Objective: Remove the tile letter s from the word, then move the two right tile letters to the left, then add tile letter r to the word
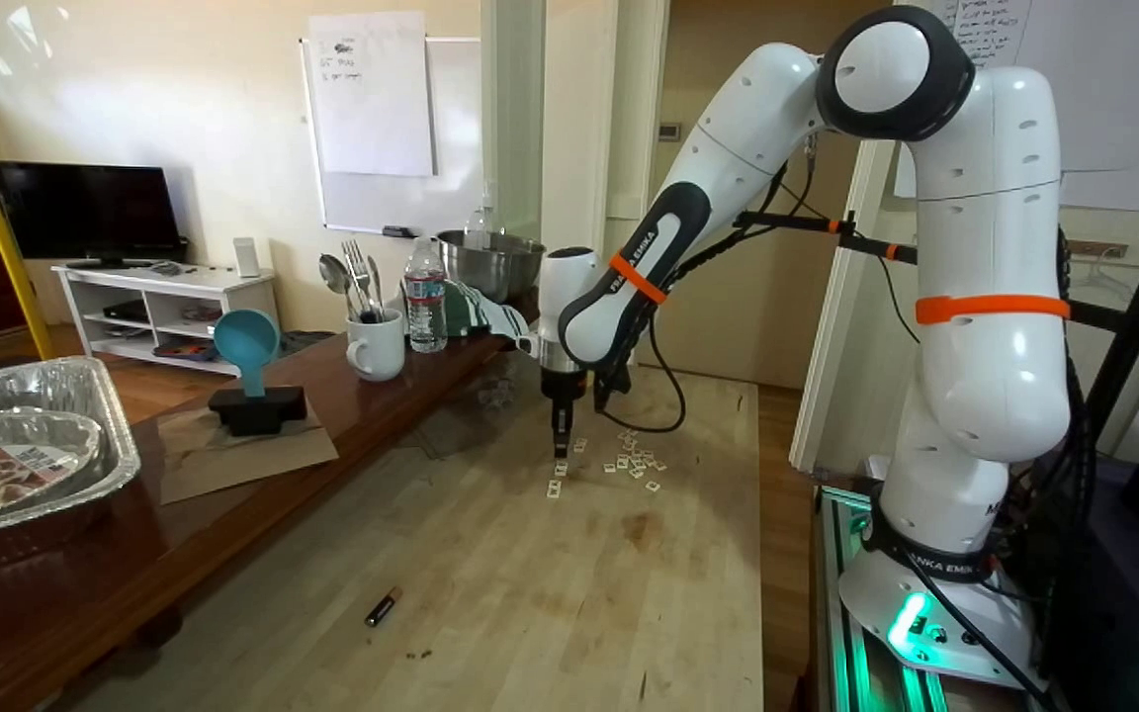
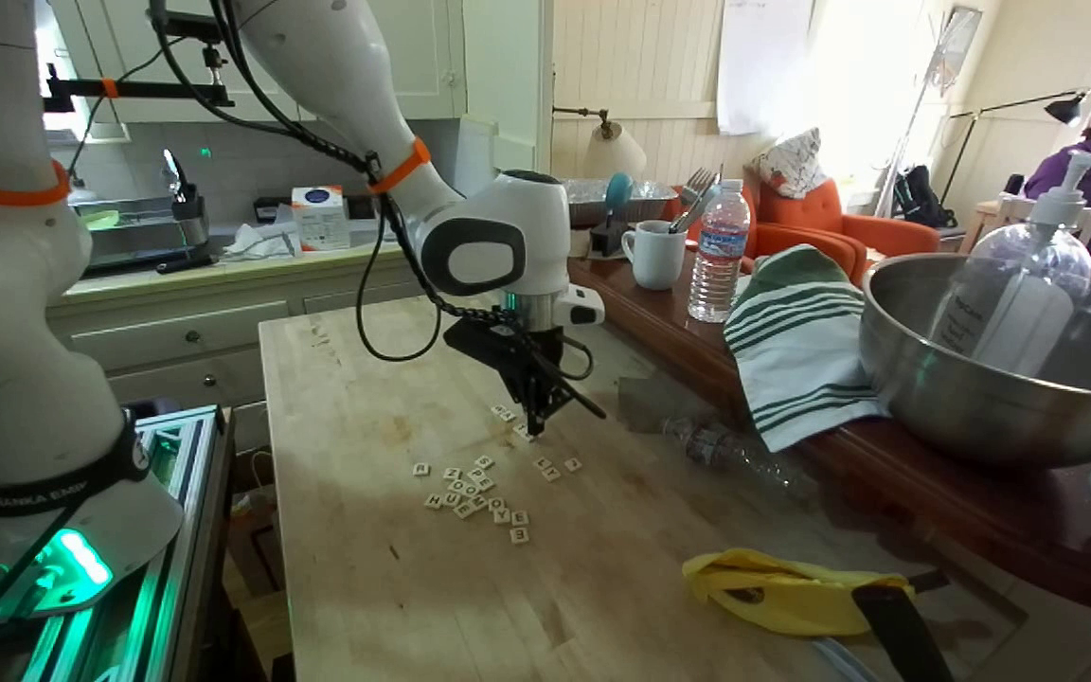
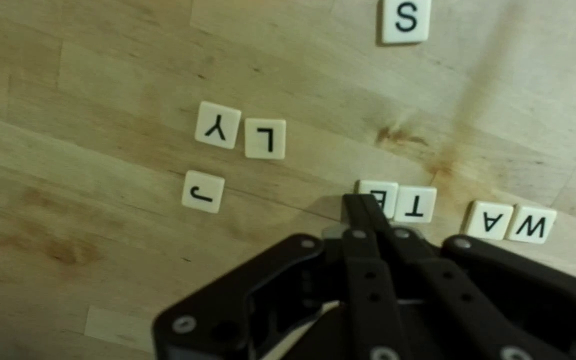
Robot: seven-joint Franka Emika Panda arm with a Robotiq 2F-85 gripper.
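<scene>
The tool point(image 3: 362, 200), pinched together, hides part of the E tile point(image 3: 388, 192). The S tile point(image 3: 406, 30) lies apart from it.

Wrist view: my one gripper point(image 3: 362, 200), eight letter tiles point(image 3: 265, 138). The word point(image 3: 416, 204): four, in two pairs, E point(image 3: 386, 193) with T point(image 3: 415, 204), A point(image 3: 489, 220) with W point(image 3: 532, 224). The other four: J point(image 3: 203, 191), Y point(image 3: 218, 125) and L point(image 3: 265, 138) left, S point(image 3: 406, 21) far. In an exterior view I count one battery point(image 1: 384, 606), near. In an exterior view: two white mugs point(image 2: 656, 260), one steel bowl point(image 2: 981, 421) right, one yellow object point(image 2: 782, 592) near.
</scene>
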